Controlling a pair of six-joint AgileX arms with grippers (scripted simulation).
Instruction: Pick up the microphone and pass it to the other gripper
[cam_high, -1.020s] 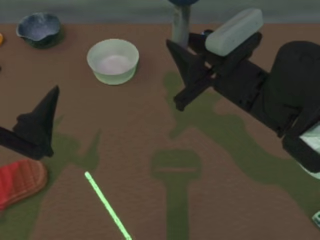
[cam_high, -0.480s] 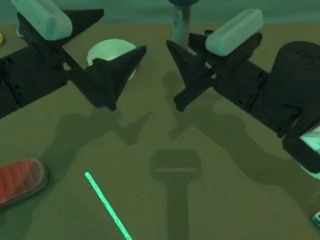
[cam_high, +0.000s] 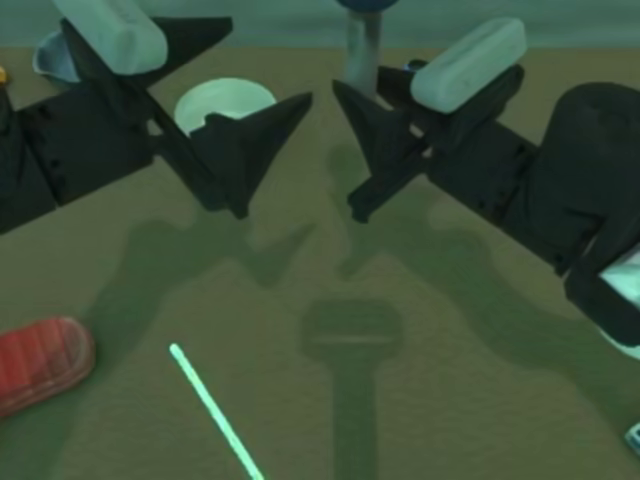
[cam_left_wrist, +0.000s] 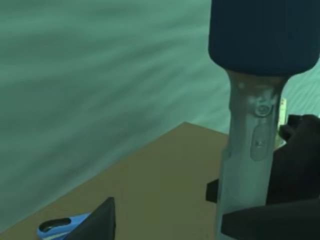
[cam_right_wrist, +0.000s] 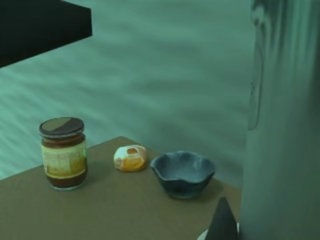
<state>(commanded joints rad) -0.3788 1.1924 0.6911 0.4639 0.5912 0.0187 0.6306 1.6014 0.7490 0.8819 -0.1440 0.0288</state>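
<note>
1. Near the table's far edge, right gripper (cam_high: 352, 150) holds the microphone (cam_high: 362, 45) upright by its grey handle, aloft.
2. Handover step: left gripper (cam_high: 270, 150), jaws wide, hangs just beside it, apart.
3. Next, I judge: left closes on the handle.
4. Pale bowl (cam_high: 200, 100) lies under the left gripper; open room between the claws.

The top view looks down at a slant on the table (cam_high: 440, 420), close above both arms. The left wrist view faces level toward the microphone (cam_left_wrist: 252, 125), near it. The right wrist view, nearer still, shares that microphone at 3 o'clock, facing the back wall.
</note>
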